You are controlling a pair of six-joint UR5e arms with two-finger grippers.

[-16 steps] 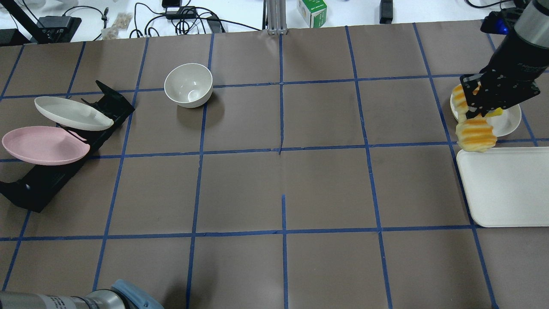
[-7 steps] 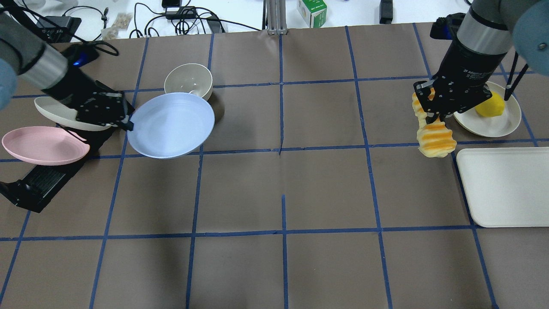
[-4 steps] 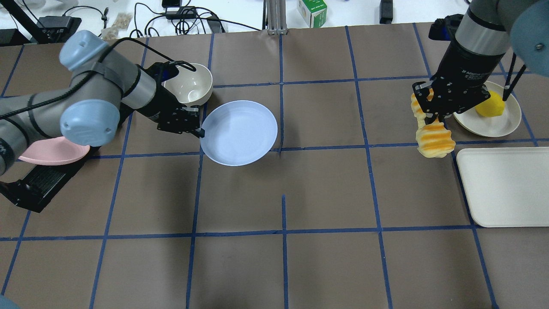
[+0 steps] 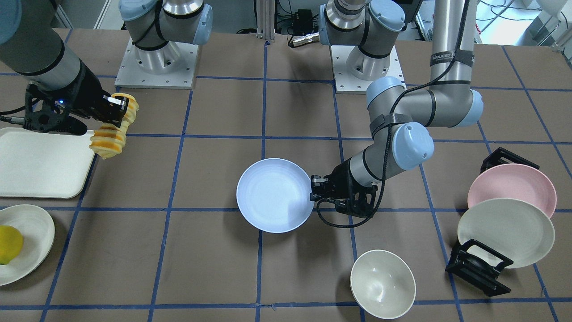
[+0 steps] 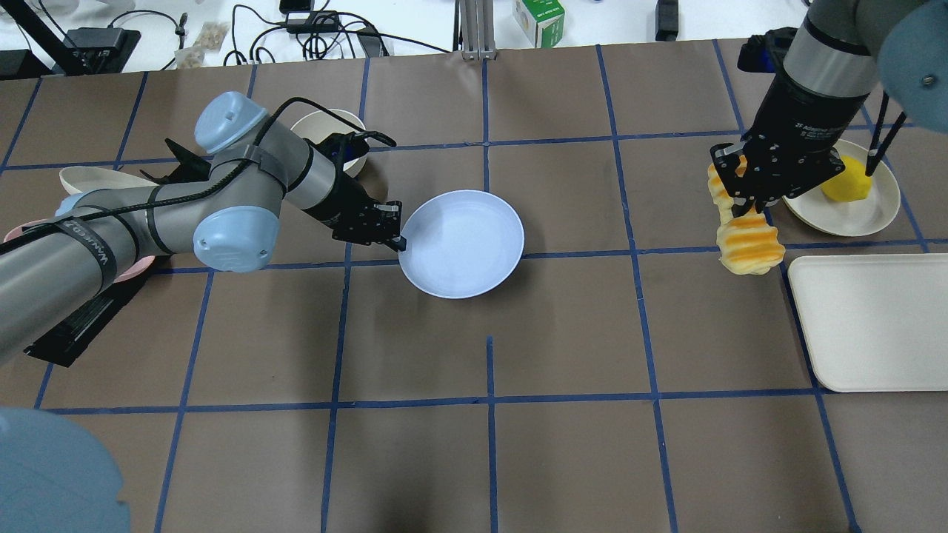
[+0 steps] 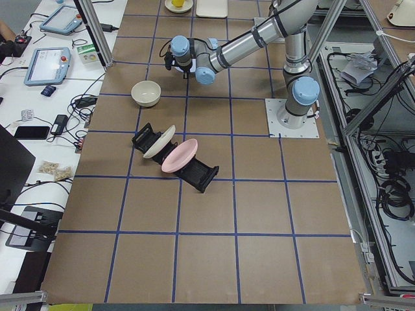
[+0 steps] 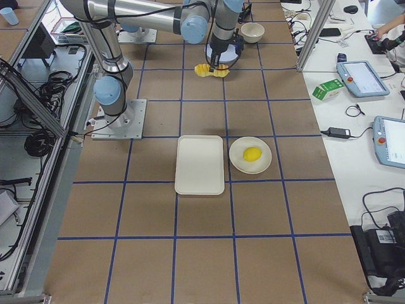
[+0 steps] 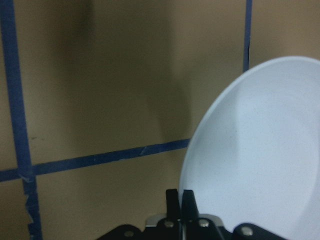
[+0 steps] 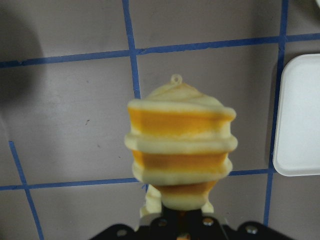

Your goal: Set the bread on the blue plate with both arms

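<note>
Ridged pale-yellow bread loaf with orange-brown tops (image 5: 746,238): held in the air on the right side of the brown gridded table (image 5: 563,333), well apart from the plate, so this looks like the transport step.
Right gripper (image 5: 739,201) is clamped on the loaf's middle, next to the white tray (image 5: 874,326). Left gripper (image 5: 401,243) is pinched on the rim of the round pale-blue plate (image 5: 463,244) near table centre; can't tell if the plate touches down. Next, I'd judge: plate flat and steady, then bring the loaf over it and lower it inside the rim.

Blue plate (image 5: 466,240), left claw (image 5: 400,240) (at rim)
</note>
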